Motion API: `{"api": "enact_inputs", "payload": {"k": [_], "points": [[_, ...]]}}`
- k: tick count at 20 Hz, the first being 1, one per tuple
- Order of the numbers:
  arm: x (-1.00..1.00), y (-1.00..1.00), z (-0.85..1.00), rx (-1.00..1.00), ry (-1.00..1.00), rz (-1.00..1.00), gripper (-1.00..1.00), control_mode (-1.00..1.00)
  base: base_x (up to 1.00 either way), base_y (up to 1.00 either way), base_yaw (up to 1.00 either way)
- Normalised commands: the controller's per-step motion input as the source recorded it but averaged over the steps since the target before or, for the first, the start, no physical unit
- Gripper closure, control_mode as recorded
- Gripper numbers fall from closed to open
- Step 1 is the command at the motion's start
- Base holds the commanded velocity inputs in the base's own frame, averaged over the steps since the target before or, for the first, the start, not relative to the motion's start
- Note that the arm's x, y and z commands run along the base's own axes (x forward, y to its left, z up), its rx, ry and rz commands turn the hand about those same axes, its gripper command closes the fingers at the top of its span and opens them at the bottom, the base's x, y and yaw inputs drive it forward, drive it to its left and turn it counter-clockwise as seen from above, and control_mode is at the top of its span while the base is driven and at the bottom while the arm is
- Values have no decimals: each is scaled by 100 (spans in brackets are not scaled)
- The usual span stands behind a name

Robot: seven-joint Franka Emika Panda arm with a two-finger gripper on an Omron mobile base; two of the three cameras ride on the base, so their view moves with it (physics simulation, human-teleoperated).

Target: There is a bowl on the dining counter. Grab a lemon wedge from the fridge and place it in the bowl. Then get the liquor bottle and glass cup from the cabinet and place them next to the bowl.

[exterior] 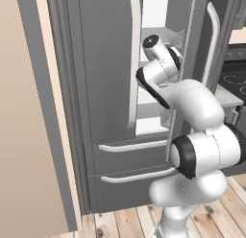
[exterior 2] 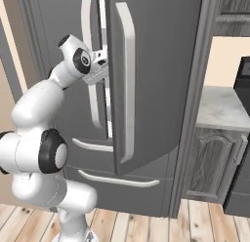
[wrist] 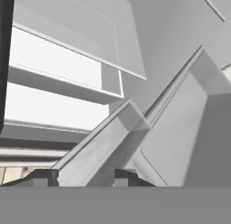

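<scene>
Bottom centre, gripper (wrist: 84, 177) jaws open and empty behind the fridge door (wrist: 108, 142), opening up to fetch the lemon wedge, presumably hidden inside; next, probably pulling that door wide.

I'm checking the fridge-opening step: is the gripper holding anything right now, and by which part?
The gripper is holding nothing; its fingers are apart behind the fridge door, with a door shelf seen beyond the fingertips in the hand view.
</scene>
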Motion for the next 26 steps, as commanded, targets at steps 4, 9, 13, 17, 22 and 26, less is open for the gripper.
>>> {"api": "enact_inputs", "payload": {"k": [4,9,13,17,22,26], "points": [[-57,-100,0,10,-2,-15,-100,-100,0,0,0],[-70,-100,0,6,-11,-13,-100,-100,0,0,0],[-84,-100,0,3,-17,-14,-100,-100,0,0,0],[-84,-100,0,2,-18,-15,-100,-100,0,0,0],[-55,-100,2,3,-12,-14,-100,-100,0,0,0],[-7,-100,12,8,-2,-8,-100,-100,0,0,0]]}}
